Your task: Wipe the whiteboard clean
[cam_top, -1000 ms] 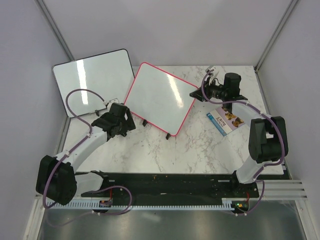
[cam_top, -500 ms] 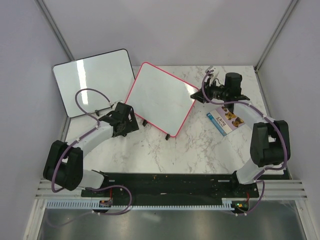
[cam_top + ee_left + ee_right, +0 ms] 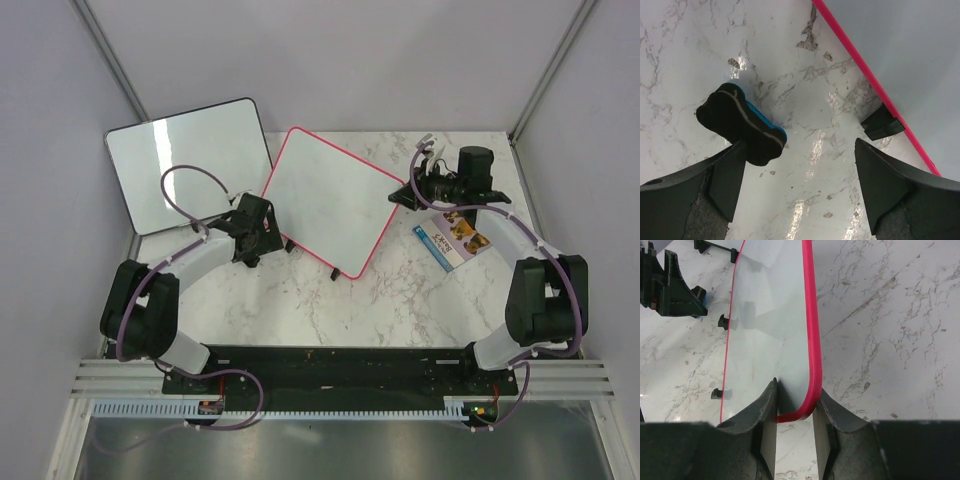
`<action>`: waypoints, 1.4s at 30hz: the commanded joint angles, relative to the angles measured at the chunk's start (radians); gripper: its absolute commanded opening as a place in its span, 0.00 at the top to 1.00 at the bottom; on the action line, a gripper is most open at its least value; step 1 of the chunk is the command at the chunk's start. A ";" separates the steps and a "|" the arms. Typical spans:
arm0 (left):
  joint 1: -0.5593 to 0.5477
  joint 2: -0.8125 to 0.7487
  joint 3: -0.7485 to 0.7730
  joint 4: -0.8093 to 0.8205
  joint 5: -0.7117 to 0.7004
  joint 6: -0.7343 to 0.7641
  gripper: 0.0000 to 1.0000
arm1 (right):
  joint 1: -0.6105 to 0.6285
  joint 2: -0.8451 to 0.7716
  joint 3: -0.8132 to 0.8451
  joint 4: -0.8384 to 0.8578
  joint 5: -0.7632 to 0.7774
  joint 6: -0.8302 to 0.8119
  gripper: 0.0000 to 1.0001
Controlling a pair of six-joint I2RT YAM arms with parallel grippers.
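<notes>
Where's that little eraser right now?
In the left wrist view, the eraser lies on the marble table just ahead of the left arm's open fingers, beside the pink edge of the whiteboard.

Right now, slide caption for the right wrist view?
Right end effector shut on corner of pink-framed rectangular whiteboard above marble tabletop.

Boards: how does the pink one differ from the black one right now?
Frame: the pink board has a pink-red rim, the black board a black one. Hold: the right gripper is shut on the pink board's corner; nothing grips the black board. Place: the pink board lies near the centre, the black board at the far left. Both are white, rectangular and similar-sized.
</notes>
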 commanded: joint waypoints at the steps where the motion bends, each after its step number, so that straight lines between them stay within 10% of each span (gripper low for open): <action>1: 0.003 0.039 0.067 0.038 -0.018 0.033 0.08 | -0.011 -0.063 0.002 -0.041 0.027 -0.121 1.00; 10: 0.003 0.000 0.082 0.012 -0.048 0.030 0.11 | -0.009 -0.072 -0.042 -0.041 0.028 -0.107 0.99; 14: 0.003 0.049 0.099 0.013 -0.081 0.041 0.23 | -0.006 -0.089 -0.055 -0.027 0.063 -0.098 0.80; 17: 0.003 0.086 0.117 0.018 -0.068 0.032 0.90 | -0.005 -0.106 -0.078 0.009 0.087 -0.083 0.67; 18: 0.003 0.094 0.123 0.021 -0.064 0.029 0.98 | -0.003 -0.111 -0.084 0.017 0.093 -0.078 0.63; 42: -0.003 0.234 0.088 0.339 0.181 -0.043 0.98 | -0.005 -0.184 -0.171 0.164 0.191 -0.017 0.28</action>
